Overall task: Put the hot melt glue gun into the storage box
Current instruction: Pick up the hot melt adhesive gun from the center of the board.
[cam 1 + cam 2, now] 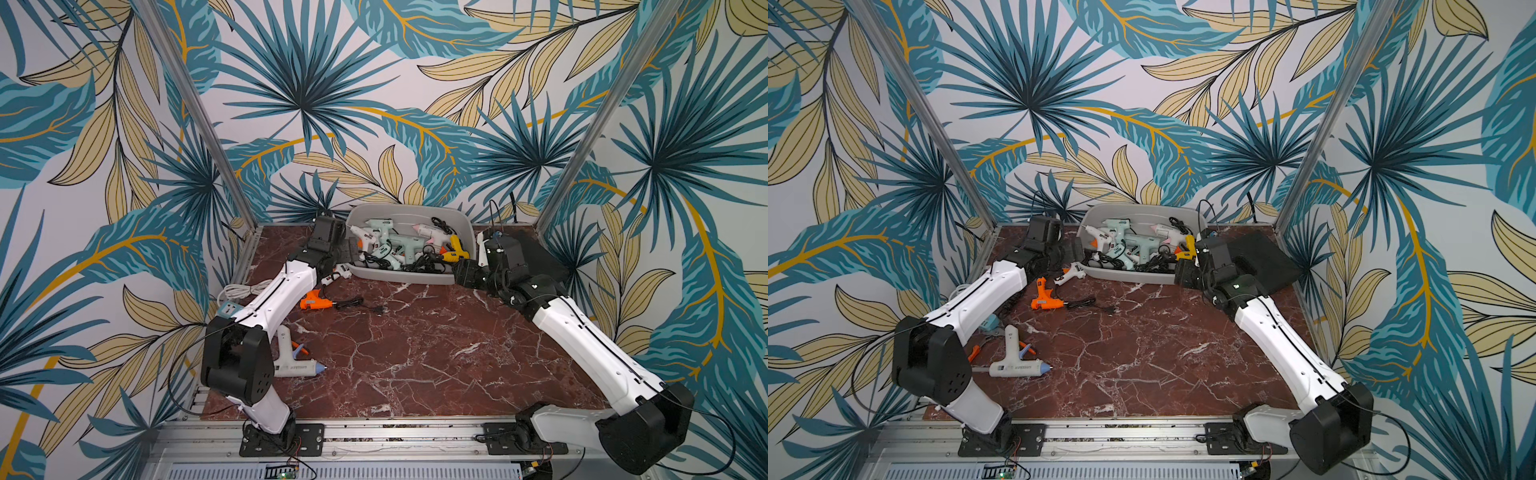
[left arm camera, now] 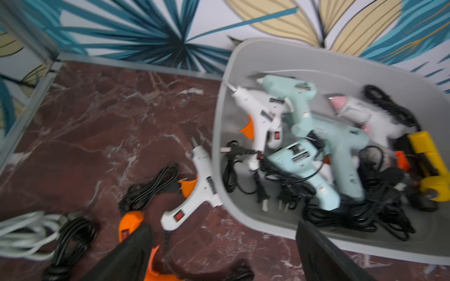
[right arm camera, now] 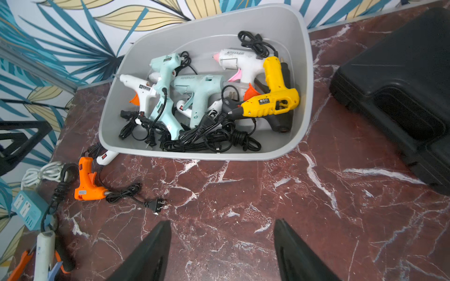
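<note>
Left end effector (image 2: 222, 223) and right end effector (image 3: 222, 222): jaws wide apart, empty.

The light grey storage box (image 3: 207, 36) sits upright at the table's (image 3: 243, 206) far edge, heaped with glue guns (image 3: 202, 90); one white glue gun (image 2: 202, 170) lies outside, seemingly touching its wall.

Storage box (image 3: 207, 36): light grey plastic, smooth, matt to satin.
Table top (image 3: 243, 194) under the box: red-brown marble look with white veins, polished, slight sheen.
Black case (image 3: 401, 73) beside the box: matt plastic, finely textured.
Yellow glue gun (image 3: 270, 104) inside the box: glossy moulded plastic.
Orange glue gun (image 3: 89, 187) outside the box: smooth plastic. Its cord (image 3: 124, 192) is black and looks rubbery.
</note>
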Tool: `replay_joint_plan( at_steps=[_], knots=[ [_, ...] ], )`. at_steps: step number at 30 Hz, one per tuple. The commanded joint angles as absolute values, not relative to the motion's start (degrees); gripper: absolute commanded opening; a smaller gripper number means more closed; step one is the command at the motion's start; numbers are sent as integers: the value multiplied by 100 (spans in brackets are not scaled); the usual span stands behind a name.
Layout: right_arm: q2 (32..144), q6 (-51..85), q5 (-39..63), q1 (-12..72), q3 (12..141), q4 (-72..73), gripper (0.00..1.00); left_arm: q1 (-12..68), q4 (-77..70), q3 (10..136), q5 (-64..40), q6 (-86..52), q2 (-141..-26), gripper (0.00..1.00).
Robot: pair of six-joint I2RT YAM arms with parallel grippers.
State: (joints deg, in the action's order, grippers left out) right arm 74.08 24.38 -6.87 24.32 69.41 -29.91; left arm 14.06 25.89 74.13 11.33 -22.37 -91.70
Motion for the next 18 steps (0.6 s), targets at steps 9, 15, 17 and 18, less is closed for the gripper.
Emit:
replay_joint_plan(
  at_steps=[9,15,17,18],
  knots=[
    [8296,2457,-1235,3254,7341,-3167,99,-79,2507,6173,709,-2571,-8955,83],
    [8617,2483,-1364,3561,7567,-3262,99,-454,2645,6530,82,-2406,-9603,74],
    [8679,2512,-1372,3617,7586,-3261,100,-466,2650,6628,5,-2371,-9736,71],
    [8707,2530,-1380,3631,7594,-3256,100,-471,2616,6666,-67,-2343,-9801,69]
  ],
)
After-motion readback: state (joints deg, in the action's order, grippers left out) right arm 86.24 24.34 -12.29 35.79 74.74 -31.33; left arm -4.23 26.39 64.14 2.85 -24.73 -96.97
